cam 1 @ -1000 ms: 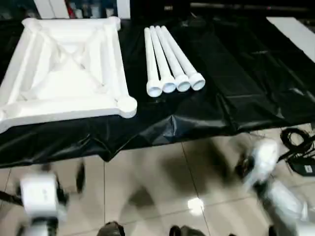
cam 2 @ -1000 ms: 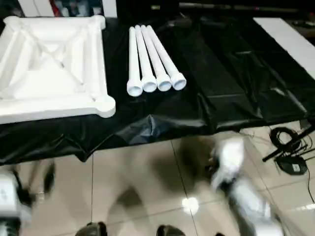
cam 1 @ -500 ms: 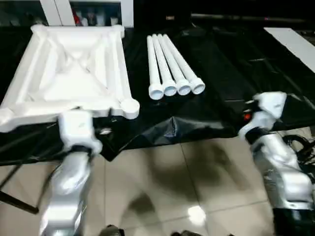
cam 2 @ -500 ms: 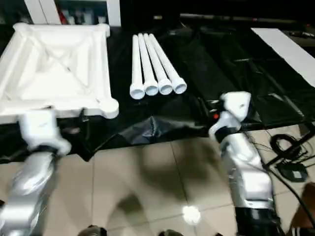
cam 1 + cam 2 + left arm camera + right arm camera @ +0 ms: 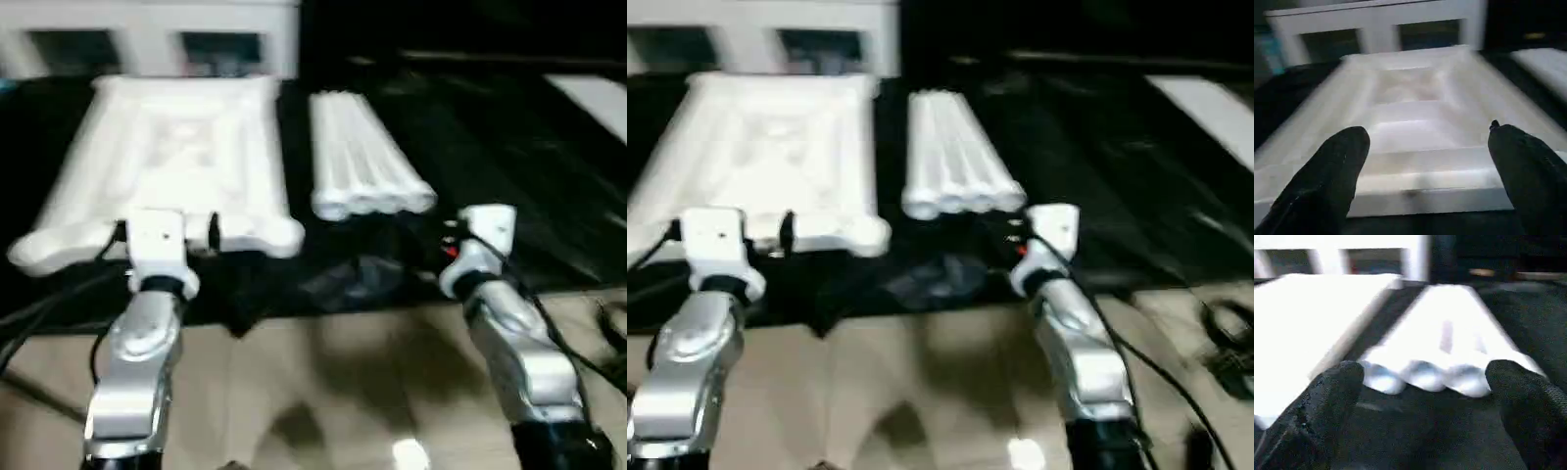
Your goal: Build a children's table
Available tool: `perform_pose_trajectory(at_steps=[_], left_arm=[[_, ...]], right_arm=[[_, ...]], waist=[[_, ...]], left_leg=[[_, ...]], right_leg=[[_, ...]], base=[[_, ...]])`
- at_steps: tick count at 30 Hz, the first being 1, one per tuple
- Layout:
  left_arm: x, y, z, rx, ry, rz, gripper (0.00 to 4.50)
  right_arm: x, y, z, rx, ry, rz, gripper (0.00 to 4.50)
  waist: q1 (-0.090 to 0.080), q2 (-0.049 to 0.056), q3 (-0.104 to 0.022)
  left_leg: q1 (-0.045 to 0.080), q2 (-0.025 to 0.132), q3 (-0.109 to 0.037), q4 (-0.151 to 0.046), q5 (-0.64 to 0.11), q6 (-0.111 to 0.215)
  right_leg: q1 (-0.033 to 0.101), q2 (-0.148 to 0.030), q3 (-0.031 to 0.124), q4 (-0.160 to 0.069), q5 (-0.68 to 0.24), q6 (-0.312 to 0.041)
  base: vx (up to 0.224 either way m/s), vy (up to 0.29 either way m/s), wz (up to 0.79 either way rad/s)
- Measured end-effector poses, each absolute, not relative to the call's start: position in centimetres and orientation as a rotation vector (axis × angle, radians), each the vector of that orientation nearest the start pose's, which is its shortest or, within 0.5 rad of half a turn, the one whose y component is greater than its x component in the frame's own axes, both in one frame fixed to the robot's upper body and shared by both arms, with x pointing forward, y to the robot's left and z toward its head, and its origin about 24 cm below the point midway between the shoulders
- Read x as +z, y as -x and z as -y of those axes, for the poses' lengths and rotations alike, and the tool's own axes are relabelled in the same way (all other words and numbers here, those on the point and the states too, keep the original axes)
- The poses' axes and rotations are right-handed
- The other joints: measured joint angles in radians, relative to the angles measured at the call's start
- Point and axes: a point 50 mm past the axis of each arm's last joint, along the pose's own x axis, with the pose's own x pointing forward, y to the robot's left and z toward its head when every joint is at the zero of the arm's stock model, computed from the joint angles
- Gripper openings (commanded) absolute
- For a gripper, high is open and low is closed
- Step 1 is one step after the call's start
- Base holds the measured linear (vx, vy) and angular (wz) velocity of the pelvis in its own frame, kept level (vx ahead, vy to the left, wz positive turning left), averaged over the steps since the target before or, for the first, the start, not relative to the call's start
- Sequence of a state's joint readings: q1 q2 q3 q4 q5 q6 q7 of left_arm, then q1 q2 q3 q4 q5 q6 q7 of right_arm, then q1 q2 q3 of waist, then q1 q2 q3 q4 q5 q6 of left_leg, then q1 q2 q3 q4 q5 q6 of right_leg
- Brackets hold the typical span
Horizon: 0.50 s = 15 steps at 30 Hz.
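A: From the head view, the table top [image 5: 171, 166] lies ribs-up just beyond the left gripper [image 5: 165, 231], the four legs [image 5: 364, 162] ahead of the right gripper [image 5: 468, 227].

B: Left wrist: fingers [image 5: 1332, 171] spread, the top's near rim between them. Looks stiff, light plastic.

A: Right wrist: fingers [image 5: 1322, 401] wide apart, tube ends between. Smooth, probably slippery; I'd grip one mid-length.

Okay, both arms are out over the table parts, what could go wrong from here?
The four legs lie loose, side by side on slick black sheeting; a nudge from the open right gripper could roll them apart. The open left gripper faces the tabletop's near edge and might push it instead of gripping it.
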<state>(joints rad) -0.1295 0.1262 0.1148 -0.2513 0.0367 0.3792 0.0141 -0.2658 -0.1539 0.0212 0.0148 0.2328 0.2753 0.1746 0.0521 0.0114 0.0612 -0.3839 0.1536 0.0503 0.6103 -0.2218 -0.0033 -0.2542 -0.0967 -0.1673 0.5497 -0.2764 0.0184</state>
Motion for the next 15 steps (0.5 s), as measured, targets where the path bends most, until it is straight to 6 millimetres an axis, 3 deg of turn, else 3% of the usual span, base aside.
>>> perform_pose_trajectory(at_steps=[1,2,3,4,5,6,7,8,9,10,11,12,13,14,15], left_arm=[[10.1,-27.0,-19.4,0.130,-0.153,-0.001,4.43],[10.1,-26.9,-19.6,0.135,-0.158,-0.004,4.43],[10.0,-26.8,-19.8,0.140,-0.161,-0.011,4.43],[9.9,-26.6,-19.8,0.146,-0.155,-0.013,4.43],[9.9,-26.6,-19.7,0.145,-0.149,-0.012,4.43],[9.7,-26.6,-19.1,0.131,-0.130,-0.019,4.43],[9.4,-26.4,-18.6,0.115,-0.123,-0.025,4.43],[9.4,-26.3,-18.7,0.121,-0.126,-0.028,4.43],[9.5,-26.3,-18.9,0.129,-0.129,-0.025,4.43],[9.7,-26.3,-19.1,0.138,-0.132,-0.014,4.43],[9.9,-26.3,-19.1,0.138,-0.132,-0.007,4.43],[9.9,-26.3,-19.4,0.143,-0.139,-0.006,4.43],[9.8,-26.2,-20.0,0.162,-0.151,-0.018,4.43],[9.7,-26.2,-20.5,0.173,-0.164,-0.024,4.43],[9.6,-26.2,-20.5,0.172,-0.162,-0.030,4.43]], right_arm=[[8.5,-30.1,13.7,0.310,-0.067,-0.033,4.50],[8.5,-30.0,13.3,0.323,-0.073,-0.032,4.50],[8.4,-30.0,13.0,0.334,-0.078,-0.035,4.50],[8.4,-29.9,12.9,0.340,-0.080,-0.037,4.50],[8.3,-29.9,13.1,0.334,-0.074,-0.039,4.50],[8.0,-29.7,13.7,0.319,-0.069,-0.052,4.50],[7.7,-29.7,14.2,0.303,-0.060,-0.067,4.50],[7.7,-29.7,14.3,0.300,-0.058,-0.066,4.50],[7.8,-29.7,14.2,0.306,-0.056,-0.063,4.50],[8.0,-29.8,14.0,0.317,-0.058,-0.055,4.50],[8.1,-29.9,13.9,0.320,-0.059,-0.049,4.50],[8.3,-30.3,13.7,0.325,-0.059,-0.046,4.50],[8.6,-30.5,12.3,0.366,-0.078,-0.038,4.50],[8.8,-30.5,11.5,0.398,-0.079,-0.032,4.50],[8.8,-30.5,11.4,0.406,-0.076,-0.031,4.50]], waist=[[-0.002,-0.008,-0.002],[-0.005,-0.019,-0.002],[-0.012,-0.028,-0.003],[-0.020,-0.050,-0.005],[-0.023,-0.065,-0.004],[-0.014,-0.069,0.000],[0.003,-0.064,0.001],[0.007,-0.063,0.000],[0.012,-0.065,-0.002],[0.019,-0.051,-0.007],[0.024,-0.031,-0.013],[0.029,-0.026,-0.005],[0.029,-0.035,-0.002],[0.026,-0.049,-0.005],[0.025,-0.053,-0.007]], left_leg=[[0.006,-0.021,-0.025,0.001,-0.003,0.005],[0.012,-0.042,-0.043,0.002,-0.005,0.009],[0.020,-0.064,-0.066,0.002,-0.007,0.011],[0.031,-0.097,-0.088,-0.001,-0.008,0.012],[0.031,-0.122,-0.102,0.004,-0.008,0.011],[0.023,-0.115,-0.082,0.026,-0.021,0.057],[0.005,-0.084,-0.040,0.097,-0.045,0.108],[-0.013,-0.073,-0.013,0.132,-0.044,0.103],[-0.019,-0.062,0.008,0.123,-0.042,0.099],[-0.016,-0.034,0.032,0.074,-0.041,0.099],[-0.004,-0.009,0.042,0.034,-0.040,0.098],[0.020,0.016,0.053,0.014,0.011,0.005],[0.021,0.007,0.051,0.029,-0.002,-0.021],[0.022,0.000,0.051,0.034,-0.010,-0.017],[0.024,0.000,0.051,0.038,-0.017,-0.015]], right_leg=[[-0.008,0.002,0.018,0.038,-0.029,-0.035],[-0.027,0.006,0.037,0.096,-0.046,-0.052],[-0.049,0.015,0.061,0.147,-0.059,-0.048],[-0.076,0.027,0.102,0.155,-0.067,-0.038],[-0.074,0.031,0.134,0.145,-0.053,-0.006],[-0.053,0.033,0.132,0.138,-0.060,0.003],[-0.027,0.032,0.111,0.113,-0.058,-0.004],[-0.009,0.019,0.088,0.092,-0.054,-0.005],[0.004,0.008,0.061,0.072,-0.050,-0.005],[0.025,0.006,0.020,0.049,-0.048,-0.007],[0.039,0.013,-0.007,0.038,-0.050,-0.005],[0.047,0.027,-0.004,0.047,-0.057,-0.012],[0.029,0.032,0.024,0.099,-0.083,-0.038],[-0.005,0.033,0.053,0.153,-0.086,-0.040],[-0.038,0.040,0.068,0.189,-0.085,-0.037]], base=[[0.105,-0.080,0.65],[0.105,-0.080,0.65],[0.071,-0.115,0.61],[0.022,-0.133,0.61],[0.022,-0.133,0.61],[0.024,-0.097,0.78],[0.033,-0.053,0.64],[0.033,-0.053,0.64],[0.043,-0.031,0.47],[0.077,0.019,0.62],[0.077,0.019,0.62],[0.088,0.067,0.37],[0.102,0.059,0.08],[0.102,0.059,0.08],[0.125,0.031,0.09]])
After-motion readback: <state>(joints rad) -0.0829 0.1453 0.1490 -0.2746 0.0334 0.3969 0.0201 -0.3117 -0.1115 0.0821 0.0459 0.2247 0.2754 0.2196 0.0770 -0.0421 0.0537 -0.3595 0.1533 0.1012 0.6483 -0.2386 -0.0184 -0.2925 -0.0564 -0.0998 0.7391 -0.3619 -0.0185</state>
